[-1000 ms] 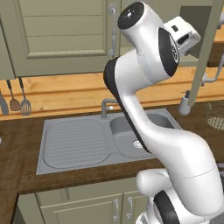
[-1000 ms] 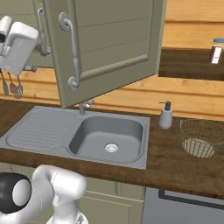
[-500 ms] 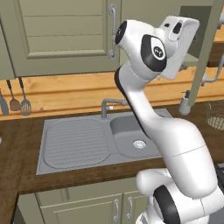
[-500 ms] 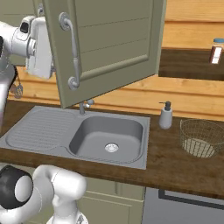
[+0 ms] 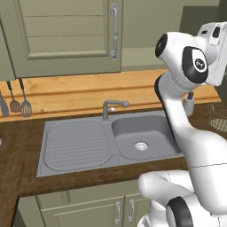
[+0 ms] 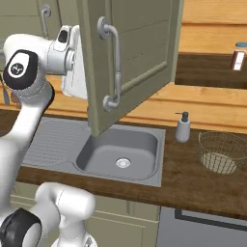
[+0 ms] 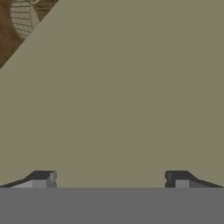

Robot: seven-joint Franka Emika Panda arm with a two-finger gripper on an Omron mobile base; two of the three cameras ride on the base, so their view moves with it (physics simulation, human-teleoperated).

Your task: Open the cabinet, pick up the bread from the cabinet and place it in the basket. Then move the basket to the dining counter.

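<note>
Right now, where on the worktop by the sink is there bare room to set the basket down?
Free: the wood strip in front of the basket, toward the worktop edge, and the patch between the sink rim and the basket. The ribbed drainboard is bare too. Crowded: the back edge, where the soap dispenser stands, and under the open cabinet door.

Both base views overlook the sink [image 5: 113,142] from the front; hand view faces the cabinet [image 7: 131,96] closely.
</note>
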